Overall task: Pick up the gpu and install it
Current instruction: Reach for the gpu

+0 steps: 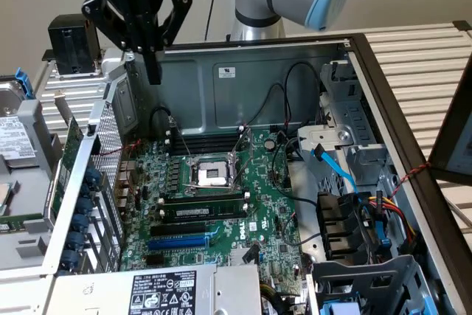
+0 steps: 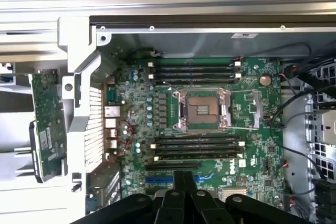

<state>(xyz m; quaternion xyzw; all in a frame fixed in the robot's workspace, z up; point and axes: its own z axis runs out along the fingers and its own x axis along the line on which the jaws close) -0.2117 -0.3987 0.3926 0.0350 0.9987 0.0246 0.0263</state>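
Above one motherboard, one closed hand

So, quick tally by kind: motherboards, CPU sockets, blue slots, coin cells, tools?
motherboard: 1
CPU socket: 1
blue slot: 1
coin cell: 1
tool: 1, shut, above the motherboard
Total: 5
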